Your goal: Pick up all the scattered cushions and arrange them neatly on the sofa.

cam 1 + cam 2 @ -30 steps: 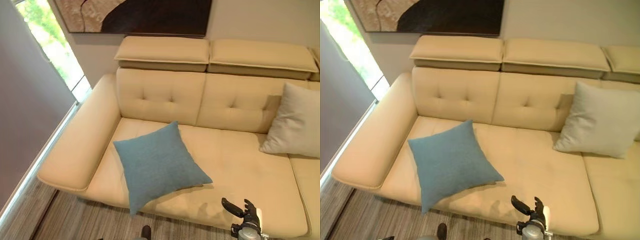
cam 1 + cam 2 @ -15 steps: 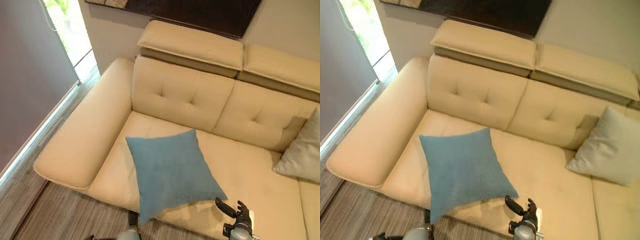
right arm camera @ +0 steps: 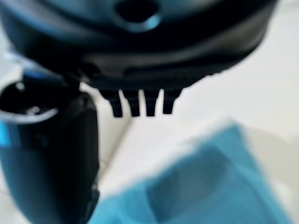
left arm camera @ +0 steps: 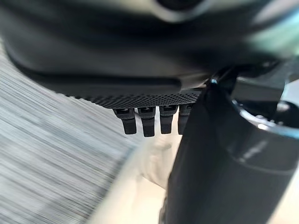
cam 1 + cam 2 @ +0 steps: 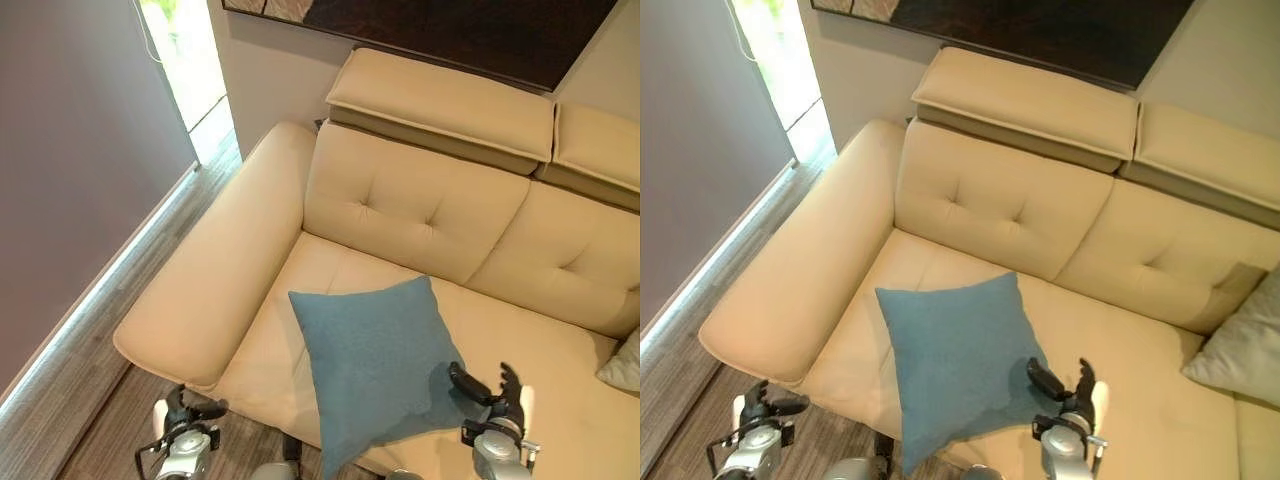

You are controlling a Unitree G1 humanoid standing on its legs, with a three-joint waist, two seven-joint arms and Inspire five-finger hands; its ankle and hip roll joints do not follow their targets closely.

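Observation:
A blue cushion (image 5: 372, 362) lies flat on the cream sofa (image 5: 420, 210), one corner hanging past the seat's front edge. A pale grey cushion (image 5: 1245, 345) leans against the backrest at the far right. My right hand (image 5: 490, 395) hovers open just over the blue cushion's right corner (image 3: 201, 186), fingers (image 3: 140, 103) straight, touching nothing. My left hand (image 5: 185, 415) is low by the front of the sofa's left armrest (image 5: 215, 290), above the floor, with its fingers (image 4: 149, 121) straight and empty.
A grey wall and a bright window (image 5: 185, 50) run along the left, with striped wood floor (image 5: 70, 400) beside the armrest. A dark picture (image 5: 460, 25) hangs above the headrests.
The camera has swung left and down, so the sofa sits further right in view. My left hand has come into view by the armrest. My right hand now reaches over the blue cushion's corner.

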